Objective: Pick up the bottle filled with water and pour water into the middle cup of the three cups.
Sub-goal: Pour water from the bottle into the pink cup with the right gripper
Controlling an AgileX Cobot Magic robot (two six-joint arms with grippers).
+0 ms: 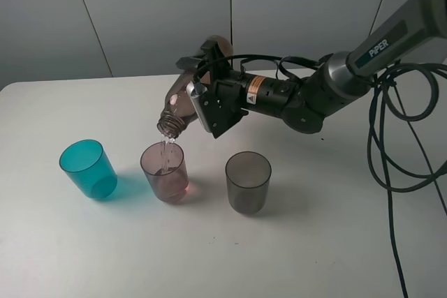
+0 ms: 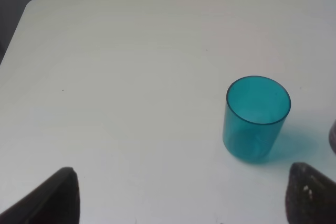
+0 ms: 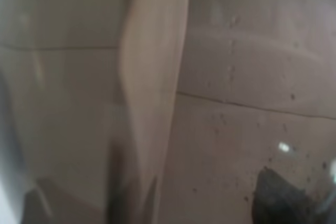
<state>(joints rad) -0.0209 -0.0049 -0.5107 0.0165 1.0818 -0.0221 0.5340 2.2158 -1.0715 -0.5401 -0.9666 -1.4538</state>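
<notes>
The right pincer (image 1: 208, 106) is clamped around the body of the one bottle (image 1: 180, 100). It holds the bottle in the air, tipped steeply, with the open neck pointing down and to the left. The bottle's mouth hangs just above the rim of the middle cup (image 1: 165, 172), and a thin trickle of water (image 1: 167, 143) falls into that cup. In the right wrist view the bottle's brownish wall fills the picture, blurred.

Three cups stand upright in a row on the white worktop (image 1: 314, 256), each apart from its neighbour. The teal cup (image 1: 89, 169) is on the left, the pink middle cup is next, and the grey cup (image 1: 248, 183) is on the right.

The left pincer (image 2: 184, 200) is spread wide and holds nothing, its two dark fingertips (image 2: 58, 198) over bare worktop near the teal cup.
</notes>
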